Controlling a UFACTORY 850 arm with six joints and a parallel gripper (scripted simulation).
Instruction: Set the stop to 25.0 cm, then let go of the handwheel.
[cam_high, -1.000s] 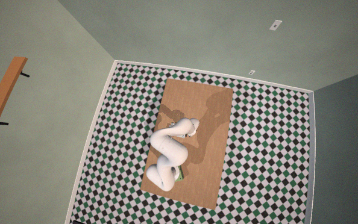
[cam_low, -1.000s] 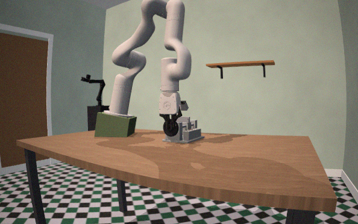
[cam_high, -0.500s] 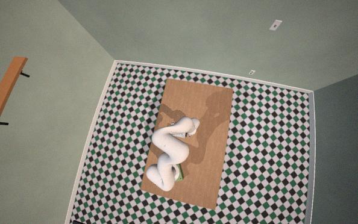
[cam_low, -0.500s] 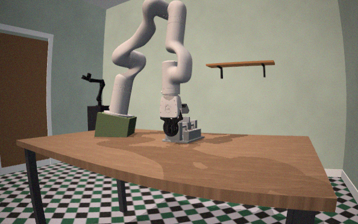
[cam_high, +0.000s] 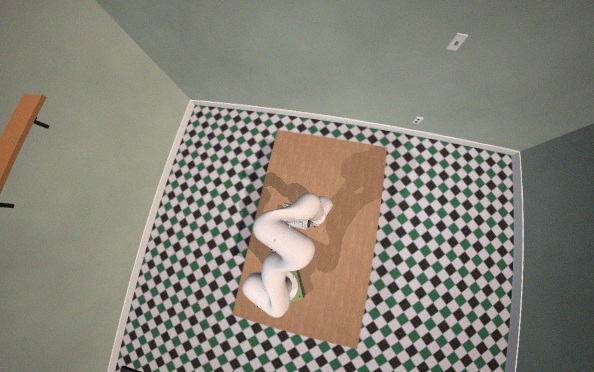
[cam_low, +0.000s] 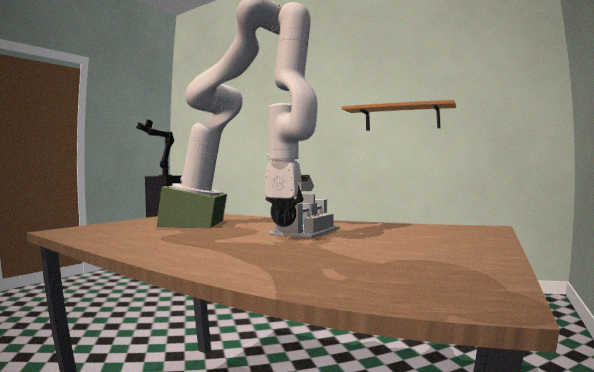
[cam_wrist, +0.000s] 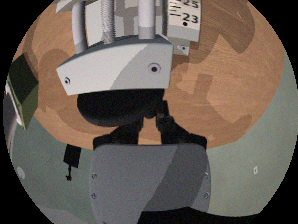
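Note:
A small grey stop fixture (cam_low: 310, 220) stands on the wooden table, with a black handwheel (cam_low: 283, 215) on its near end. In the wrist view the fixture (cam_wrist: 127, 56) shows rails, a sliding block and a white numbered scale (cam_wrist: 185, 4) along its right side; the figure 23 is readable. My gripper (cam_wrist: 149, 98) points down and is shut on the black handwheel (cam_wrist: 120, 106). In the overhead view my arm covers the fixture (cam_high: 299, 223).
My green base block (cam_low: 190, 207) stands on the table left of the fixture. A black stand with a jointed arm (cam_low: 160, 165) is behind the table. A wall shelf (cam_low: 399, 107) hangs at the back right.

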